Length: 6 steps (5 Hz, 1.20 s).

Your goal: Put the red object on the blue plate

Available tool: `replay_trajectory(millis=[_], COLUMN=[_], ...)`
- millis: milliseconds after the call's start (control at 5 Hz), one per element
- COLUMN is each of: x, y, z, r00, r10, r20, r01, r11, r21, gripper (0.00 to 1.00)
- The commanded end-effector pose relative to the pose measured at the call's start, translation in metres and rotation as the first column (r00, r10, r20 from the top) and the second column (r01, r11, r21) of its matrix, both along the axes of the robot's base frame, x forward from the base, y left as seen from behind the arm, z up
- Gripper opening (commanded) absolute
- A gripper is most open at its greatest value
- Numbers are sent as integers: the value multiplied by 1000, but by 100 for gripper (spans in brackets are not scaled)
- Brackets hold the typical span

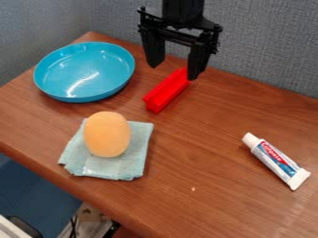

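Barely begun, by the look of it: block (168, 91) not yet lifted, lying flat on the surface (224, 186), well short of the plate (85, 72). Tool (178, 65) hanging above the block's far end, pointing straight down, prongs spread wide and gripping nothing; one dark prong just over or touching the block's upper tip, the other off to its left, exact contact hard to tell from this angle. Block slanted diagonally, far end toward the tool, near end toward the viewer and a little left. Plate sitting to the left of the block, apart from it, empty inside, rim raised and glossy. Everything of the task left to do, as a judgement: closing on the block, lifting, carrying left, setting down inside the rim. Nothing lying between block and plate, so a clear short path across bare wood. Nearer the viewer, an orange egg-shaped thing (106, 133) resting on a pale folded cloth (112, 158), below the plate and block, out of the likely route. Far right, a toothpaste tube (274, 159) lying alone, well apart from all else. Main risk, as a guess: a grip near the block's end rather than its middle, letting the long piece tilt or swing on the lift, or clip the plate's rim.
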State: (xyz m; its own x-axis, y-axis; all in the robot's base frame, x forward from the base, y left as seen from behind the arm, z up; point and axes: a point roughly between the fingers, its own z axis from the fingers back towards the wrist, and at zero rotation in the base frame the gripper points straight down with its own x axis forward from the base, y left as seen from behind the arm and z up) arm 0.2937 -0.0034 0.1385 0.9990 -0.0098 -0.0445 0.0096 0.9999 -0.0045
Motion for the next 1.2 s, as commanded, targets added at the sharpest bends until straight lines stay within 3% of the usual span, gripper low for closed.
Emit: replay_trajectory(millis=[0,400,1000], x=[0,26,53], y=[2,23,49], z=[-7,-30,-59], r00=[1000,999,997], r10=[-1,-40,-81], r20=[-18,-9,-1], r01=[1,41,81], r11=[1000,998,993], r21=[1,47,81], gripper=[100,100,100])
